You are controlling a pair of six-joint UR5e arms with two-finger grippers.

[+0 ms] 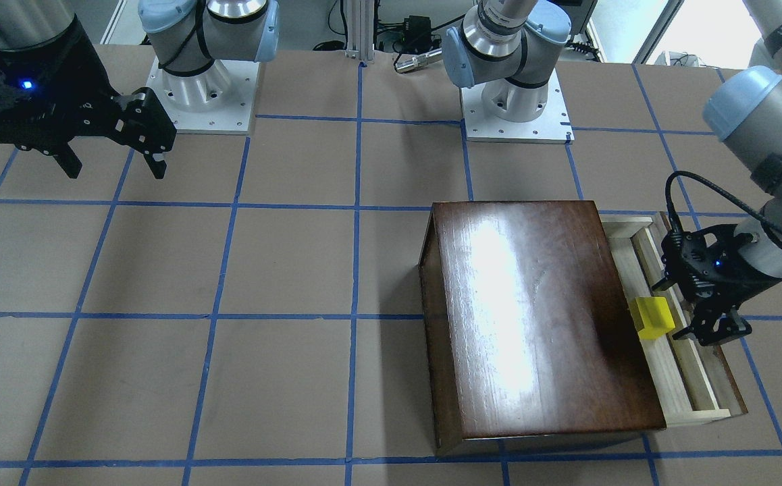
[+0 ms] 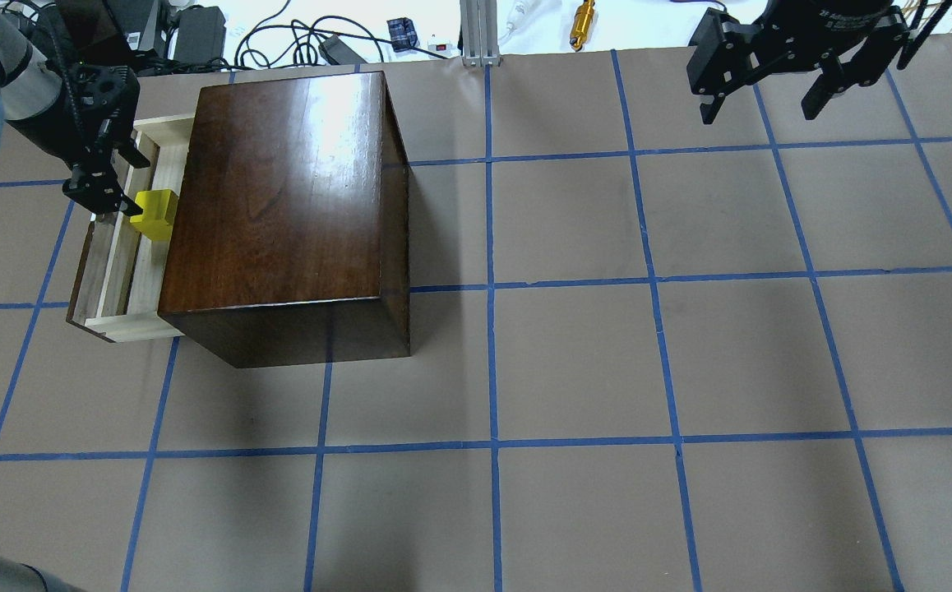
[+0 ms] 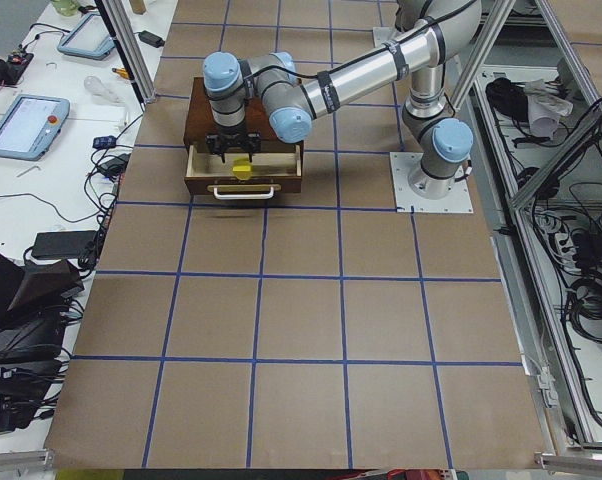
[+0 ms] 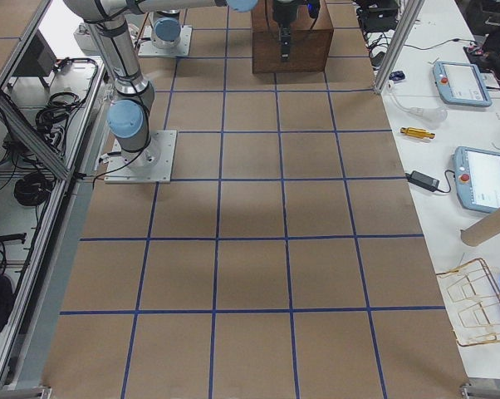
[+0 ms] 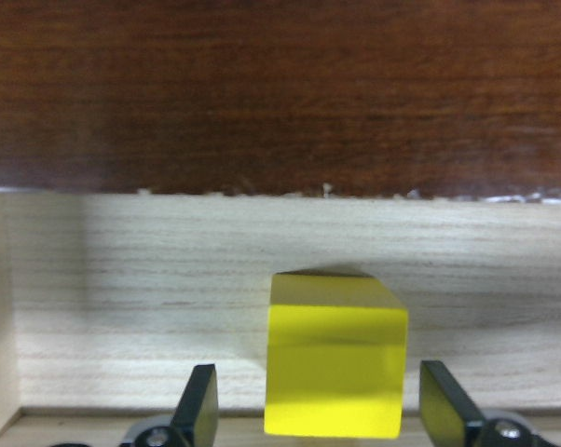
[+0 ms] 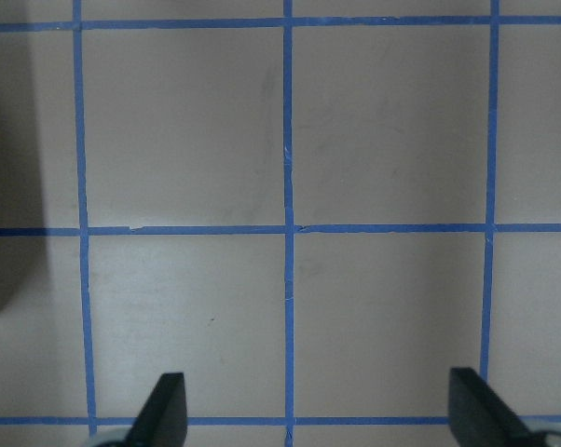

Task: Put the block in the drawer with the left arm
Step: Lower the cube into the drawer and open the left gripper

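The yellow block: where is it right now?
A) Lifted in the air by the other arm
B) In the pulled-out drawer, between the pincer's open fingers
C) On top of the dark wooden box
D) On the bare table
B: in the left wrist view the block sits on the pale wood floor of the drawer, with a gap on each side to the fingers of the left pincer.

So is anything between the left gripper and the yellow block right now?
Nothing visible. The left gripper is open around the block, which sits in the drawer, with a clear gap on each side. The wooden box lies beyond it.
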